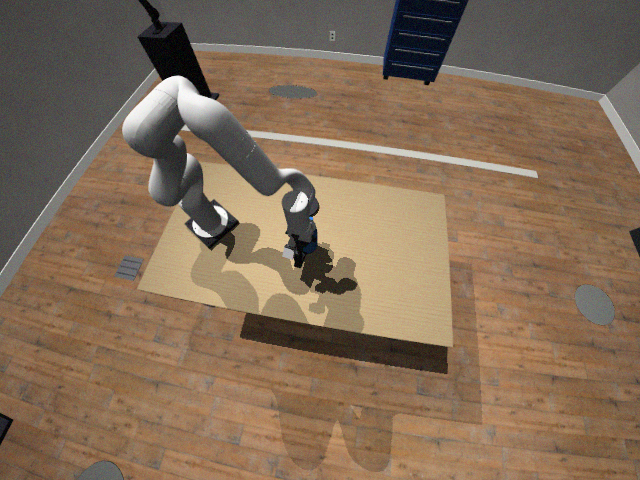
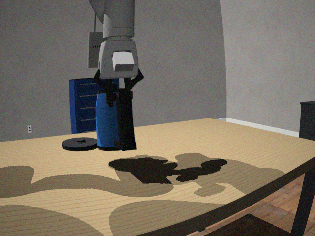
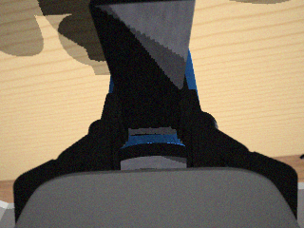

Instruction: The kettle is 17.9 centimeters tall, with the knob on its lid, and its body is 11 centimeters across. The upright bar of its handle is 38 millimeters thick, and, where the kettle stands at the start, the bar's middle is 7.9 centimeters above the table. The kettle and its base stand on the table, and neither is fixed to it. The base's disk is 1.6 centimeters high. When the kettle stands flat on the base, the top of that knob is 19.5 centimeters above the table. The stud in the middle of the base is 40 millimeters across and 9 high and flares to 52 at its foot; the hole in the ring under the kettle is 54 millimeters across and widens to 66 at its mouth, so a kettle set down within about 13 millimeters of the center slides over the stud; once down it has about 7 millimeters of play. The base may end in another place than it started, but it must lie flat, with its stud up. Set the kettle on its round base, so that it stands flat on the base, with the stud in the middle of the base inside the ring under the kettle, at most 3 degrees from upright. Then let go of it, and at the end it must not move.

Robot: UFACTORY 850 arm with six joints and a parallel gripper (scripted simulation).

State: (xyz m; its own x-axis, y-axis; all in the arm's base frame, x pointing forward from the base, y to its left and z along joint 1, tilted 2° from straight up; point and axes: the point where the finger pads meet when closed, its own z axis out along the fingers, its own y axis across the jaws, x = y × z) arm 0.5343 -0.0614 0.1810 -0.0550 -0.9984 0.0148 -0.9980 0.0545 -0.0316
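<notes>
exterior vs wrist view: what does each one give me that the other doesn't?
Only exterior: the round base with its stud up, lying on the table beside the kettle and apart from it; the kettle's whole blue body and upright black handle bar; the blue drawer unit behind.

Only wrist: a close look down the handle between the fingers, with blue showing at both its edges.

Both: the gripper shut on the handle, and the tan table top.

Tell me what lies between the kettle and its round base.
Only air, judging by the exterior view: the kettle is held up off the table beside the base, not on it.
</notes>
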